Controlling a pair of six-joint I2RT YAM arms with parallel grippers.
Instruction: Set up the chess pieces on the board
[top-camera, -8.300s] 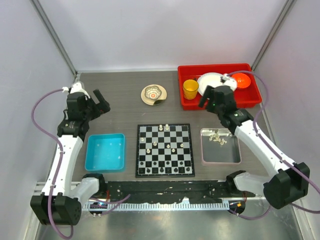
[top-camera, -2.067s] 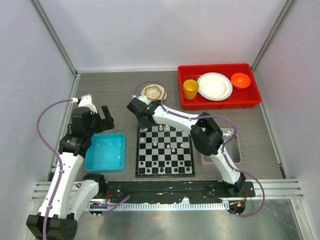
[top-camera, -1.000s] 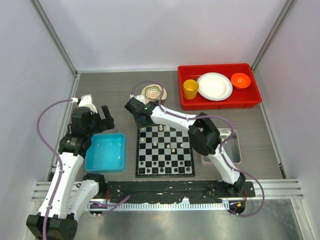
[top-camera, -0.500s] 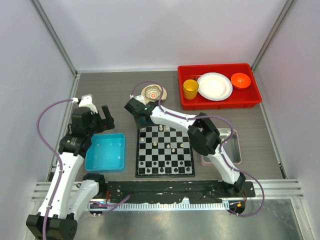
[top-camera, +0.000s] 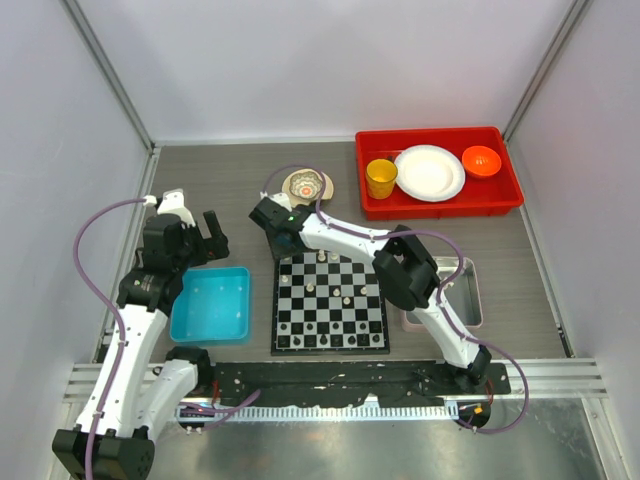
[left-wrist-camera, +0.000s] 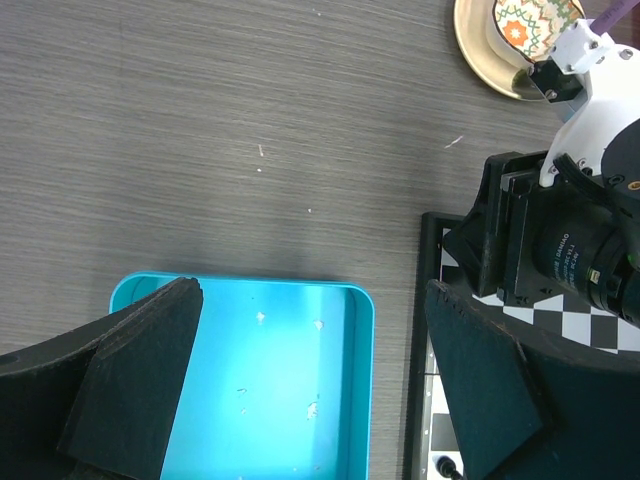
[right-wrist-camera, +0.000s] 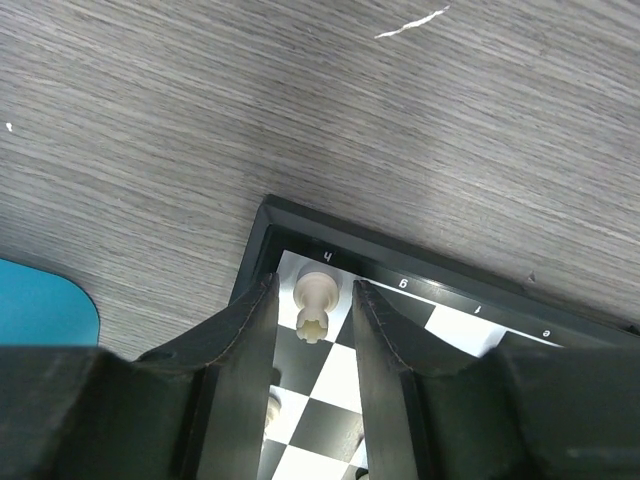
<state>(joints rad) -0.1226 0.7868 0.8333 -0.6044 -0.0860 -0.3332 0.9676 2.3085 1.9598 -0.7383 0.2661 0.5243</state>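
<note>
Looking down through the right wrist camera, I see the right gripper (right-wrist-camera: 314, 292) lowered over the far left corner of the board (top-camera: 320, 322). A cream rook (right-wrist-camera: 318, 298) stands on that corner square between its fingers (right-wrist-camera: 245, 340). The fingers sit narrowly apart, with a thin strip of the square showing on each side of the rook, so I judge it is not clamped.

The left gripper (left-wrist-camera: 312, 300) hangs above the blue bin (top-camera: 210, 305), just left of the board. Its fingers are spread wide and hold nothing.

I judge the setup to be at an early stage. Apart from the rook, the overhead view shows two other pieces (top-camera: 326, 256) on the far row. A few loose pieces (top-camera: 338, 293) stand on squares in the middle of the board, where no starting piece belongs. The near row carries small dark marks that I cannot read as pieces or not.

Most of the cream set has yet to reach its home squares, and the strays in the middle need moving back.

The grey tray (top-camera: 470, 300) rests on the surface to the right of the board, largely hidden by the right arm. I cannot tell how many pieces wait in it.
</note>
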